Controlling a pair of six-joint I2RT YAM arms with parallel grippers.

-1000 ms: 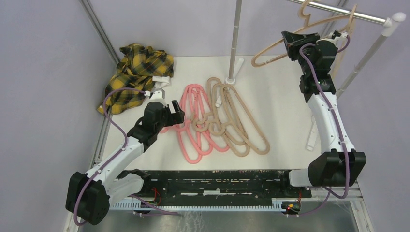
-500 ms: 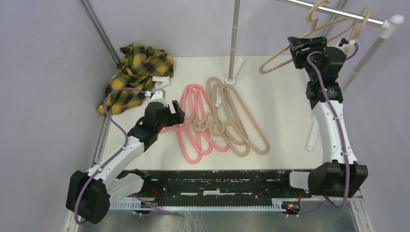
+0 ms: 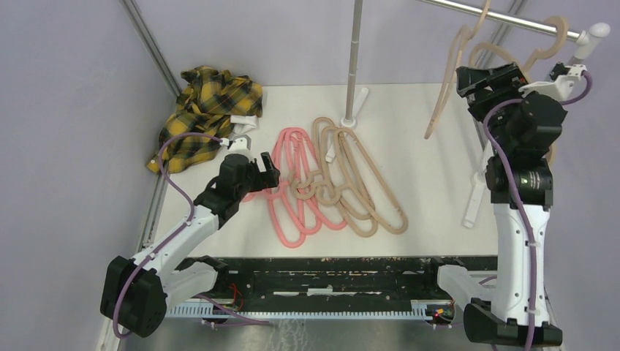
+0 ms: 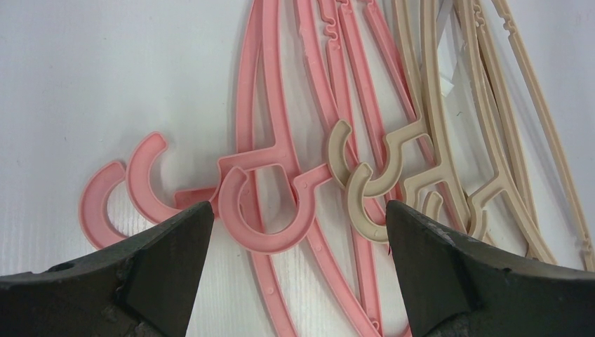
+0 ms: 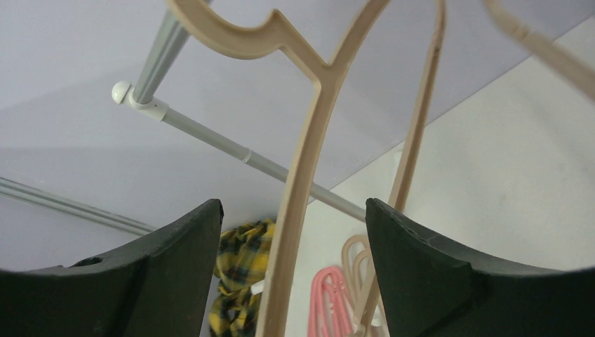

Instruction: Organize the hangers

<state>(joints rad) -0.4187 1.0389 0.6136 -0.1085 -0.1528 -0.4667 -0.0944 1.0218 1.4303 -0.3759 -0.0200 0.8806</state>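
right gripper released from thin beige plastic hanger on silver rail | left gripper released, empty | risk: retreat snags hanger off rail

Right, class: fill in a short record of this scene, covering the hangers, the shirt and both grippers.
Hangers on table: pink and beige, lying flat in an overlapping pile
Hangers on rail: beige, hooked over the rail
Shirt: yellow plaid, crumpled at the far left corner
Left gripper: open, low over the pink hooks
Right gripper: open, a hung beige hanger just beyond its fingertips
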